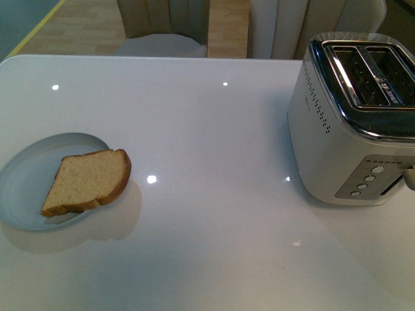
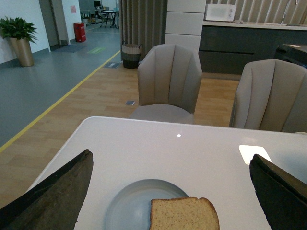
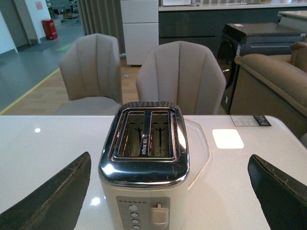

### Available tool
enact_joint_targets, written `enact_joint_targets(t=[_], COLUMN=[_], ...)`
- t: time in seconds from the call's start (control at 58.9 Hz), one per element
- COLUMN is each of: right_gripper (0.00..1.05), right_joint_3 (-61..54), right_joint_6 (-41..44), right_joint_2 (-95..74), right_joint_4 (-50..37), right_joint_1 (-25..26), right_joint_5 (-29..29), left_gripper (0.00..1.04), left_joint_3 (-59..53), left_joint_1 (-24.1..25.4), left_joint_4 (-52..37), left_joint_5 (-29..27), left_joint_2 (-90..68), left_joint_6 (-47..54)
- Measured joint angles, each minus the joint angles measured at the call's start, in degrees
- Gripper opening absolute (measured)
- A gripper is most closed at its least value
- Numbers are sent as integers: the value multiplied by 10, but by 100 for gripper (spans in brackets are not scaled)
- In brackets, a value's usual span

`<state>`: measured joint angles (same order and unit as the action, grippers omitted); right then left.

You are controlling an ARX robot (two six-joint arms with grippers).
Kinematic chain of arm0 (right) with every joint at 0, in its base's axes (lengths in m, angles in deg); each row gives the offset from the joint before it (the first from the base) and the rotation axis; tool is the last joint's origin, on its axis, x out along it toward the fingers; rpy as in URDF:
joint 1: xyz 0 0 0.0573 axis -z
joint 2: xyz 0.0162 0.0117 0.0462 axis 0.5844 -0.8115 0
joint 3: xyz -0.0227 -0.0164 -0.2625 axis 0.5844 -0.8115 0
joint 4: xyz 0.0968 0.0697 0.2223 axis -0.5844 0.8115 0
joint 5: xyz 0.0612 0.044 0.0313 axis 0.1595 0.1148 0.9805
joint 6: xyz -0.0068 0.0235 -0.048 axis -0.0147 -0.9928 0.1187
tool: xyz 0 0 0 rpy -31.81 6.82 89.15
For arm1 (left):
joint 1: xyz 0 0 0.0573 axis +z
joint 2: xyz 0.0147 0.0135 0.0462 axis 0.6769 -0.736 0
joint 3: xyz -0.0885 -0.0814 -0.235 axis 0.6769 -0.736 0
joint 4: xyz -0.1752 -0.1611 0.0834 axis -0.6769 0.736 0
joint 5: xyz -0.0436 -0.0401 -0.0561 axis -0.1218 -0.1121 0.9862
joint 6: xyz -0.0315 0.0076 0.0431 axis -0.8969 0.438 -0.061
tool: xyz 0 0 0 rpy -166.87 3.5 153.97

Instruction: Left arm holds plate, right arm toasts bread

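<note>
Two grippers appear, each only in its own wrist camera; the front view catches neither arm. The left gripper (image 2: 170, 157) is spread wide, its dark wedge-shaped fingers (image 2: 53, 196) far apart and pinching nothing. Just ahead of it, in line with the gap between those fingers, the pale blue plate (image 2: 125, 206) lies on the glossy white table (image 2: 144, 143), and neither finger touches it. The slice of wholemeal bread (image 2: 184, 213) lies flat on the plate. In the front view its rounded, crusted top reaches past the plate's rim on the side toward the toaster (image 1: 324, 149), while its straight end stays over the plate.

The right gripper (image 3: 169, 157) is likewise spread wide and empty. The cream and chrome two-slot toaster stands straight ahead of it, between the lines of its two fingers and touching neither. The toaster's control face is turned toward this gripper, showing a column of round buttons (image 3: 133, 215) beside a lever (image 3: 159, 213). Both slots (image 3: 144, 134) open upward and seem to be empty, though their depths are dim.

Plate and toaster stand well apart on the table, with bare tabletop between them. Beyond the toaster, at the table's far edge from the right gripper, stand two grey upholstered chairs (image 3: 182, 76).
</note>
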<state>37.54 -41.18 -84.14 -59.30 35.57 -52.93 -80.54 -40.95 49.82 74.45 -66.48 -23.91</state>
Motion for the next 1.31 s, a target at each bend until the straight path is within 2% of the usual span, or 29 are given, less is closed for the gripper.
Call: enact_joint_targets(t=[0.068,0.102,0.17,0.238,0.408,0.611,0.713,0.883,1.053,1.307], right_gripper=[96,96,96,96,96,96,96,96,96,96], right_joint_3=[0,0,0,0,0,0,0,0,0,0], right_joint_6=[0,0,0,0,0,0,0,0,0,0], right_joint_2=[0,0,0,0,0,0,0,0,0,0], right_joint_4=[0,0,0,0,0,0,0,0,0,0], right_joint_1=[0,0,0,0,0,0,0,0,0,0], right_joint_5=[2,1,1,0,0,0,0,0,1,0], left_gripper=[98,98,98,98,98,98,98,98,98,98], left_joint_3=[74,100,121,132,163,201,240,305,344,409], left_joint_1=[30,35,48,60,103,145,173,209,205,189], left_joint_4=[155,213,257,251,165,-5,-119,-237,-292,-323], left_joint_5=[94,122,154,170,184,189,159,122,116,98], left_joint_2=[-111,-161,-213,-245,-352,-571,-737,-973,-1097,-1238], left_joint_6=[-21,-30,-38,-39,-27,-7,9,24,26,35])
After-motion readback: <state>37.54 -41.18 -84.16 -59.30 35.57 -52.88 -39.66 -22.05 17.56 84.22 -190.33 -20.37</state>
